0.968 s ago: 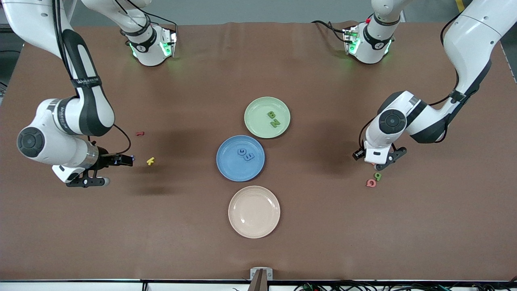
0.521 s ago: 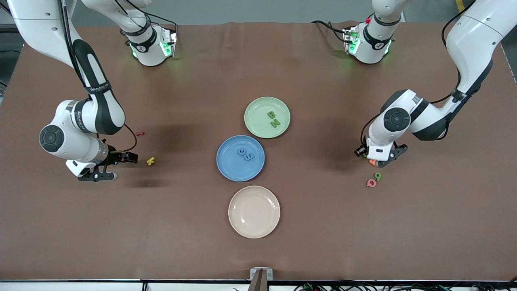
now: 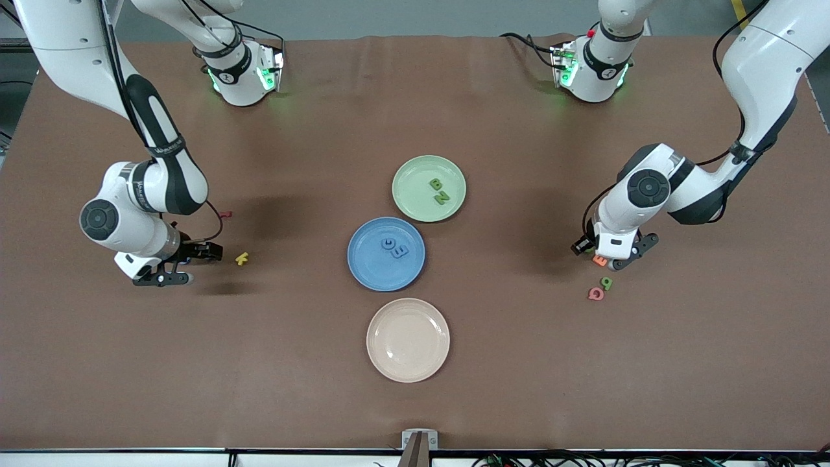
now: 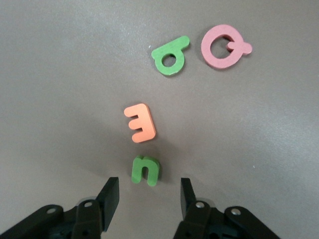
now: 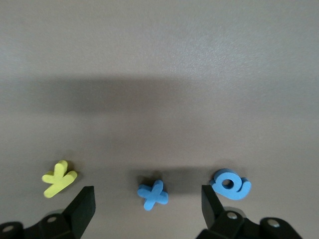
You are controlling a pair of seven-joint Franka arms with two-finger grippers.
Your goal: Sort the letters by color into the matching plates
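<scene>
- Two plates already stocked, front view, mid-frame: green plate point(image 3: 428, 188) with two green letters, blue plate point(image 3: 386, 253) below it with two blue. Right gripper point(image 3: 170, 264) low at frame left by the yellow K point(image 3: 242, 259); left gripper point(image 3: 609, 254) low at frame right.
- Left wrist view: jaws wide, straddling the green n point(image 4: 145, 170) at lower centre; orange E point(image 4: 140, 122) just above it. Advice: descend straight, avoid E.
- Right wrist view: jaws wide; blue x point(image 5: 153, 194) between them, bottom centre. Centre on it before closing.
</scene>
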